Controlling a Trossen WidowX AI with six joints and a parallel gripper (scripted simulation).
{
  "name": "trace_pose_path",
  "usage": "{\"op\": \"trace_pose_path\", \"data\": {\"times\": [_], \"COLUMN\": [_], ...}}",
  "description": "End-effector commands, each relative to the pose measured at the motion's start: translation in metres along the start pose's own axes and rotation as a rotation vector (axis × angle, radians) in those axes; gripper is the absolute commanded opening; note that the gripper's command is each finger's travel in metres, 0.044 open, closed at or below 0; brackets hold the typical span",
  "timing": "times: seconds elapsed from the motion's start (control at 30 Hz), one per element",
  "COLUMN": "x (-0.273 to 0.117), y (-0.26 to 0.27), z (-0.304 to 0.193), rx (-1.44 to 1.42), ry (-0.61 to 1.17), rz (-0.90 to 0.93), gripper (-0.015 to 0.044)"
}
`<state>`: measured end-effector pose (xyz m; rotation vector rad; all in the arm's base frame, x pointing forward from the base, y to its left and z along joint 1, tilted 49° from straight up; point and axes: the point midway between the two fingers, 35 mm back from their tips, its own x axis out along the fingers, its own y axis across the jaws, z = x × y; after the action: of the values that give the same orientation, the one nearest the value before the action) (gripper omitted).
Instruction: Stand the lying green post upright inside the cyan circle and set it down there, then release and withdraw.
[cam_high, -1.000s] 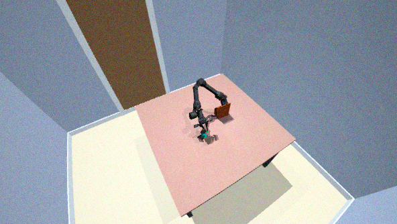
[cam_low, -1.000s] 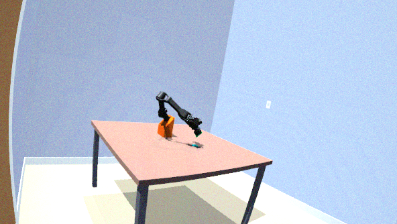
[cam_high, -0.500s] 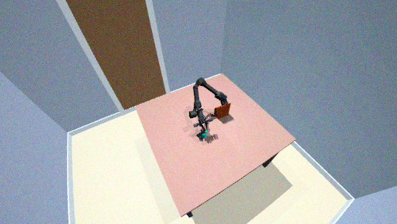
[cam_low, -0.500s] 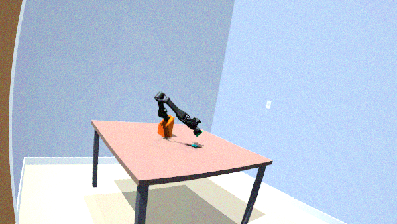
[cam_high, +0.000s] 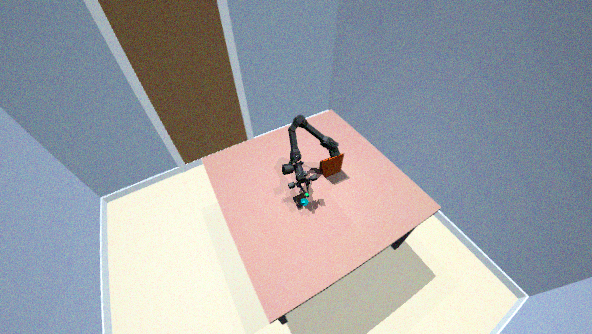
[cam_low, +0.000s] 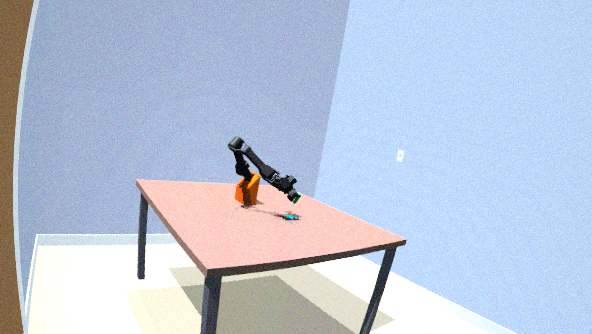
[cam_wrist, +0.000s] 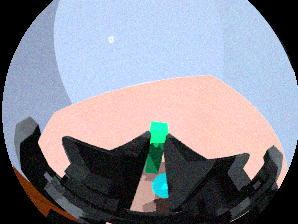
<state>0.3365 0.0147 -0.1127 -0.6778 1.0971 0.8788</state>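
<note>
The green post is held between the fingertips of my gripper, which is shut on it. The post is off the table and looks tilted in the exterior view. In the wrist view its bright end face points toward the wrist camera, and the fingers hide part of its sides. The cyan circle lies flat on the table below the post, partly shadowed and partly hidden by a finger in the wrist view.
An orange panel-like block stands by the arm's base on the pink table. It is well behind the cyan circle, on the arm's base side. The arm's shadow falls around the circle.
</note>
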Motion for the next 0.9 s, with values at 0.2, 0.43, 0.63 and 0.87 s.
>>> {"op": "trace_pose_path", "data": {"times": [0.2, 0.43, 0.63, 0.87], "x": [-0.006, -0.010, -0.014, -0.020], "y": [0.000, 0.000, 0.000, 0.000], "z": [0.000, 0.001, 0.002, 0.002], "rx": [-0.029, -0.050, -0.070, -0.095], "ry": [-0.067, -0.115, -0.155, -0.200], "rz": [-0.020, -0.038, -0.056, -0.078], "gripper": [0.0023, 0.0023, 0.0023, 0.0023]}}
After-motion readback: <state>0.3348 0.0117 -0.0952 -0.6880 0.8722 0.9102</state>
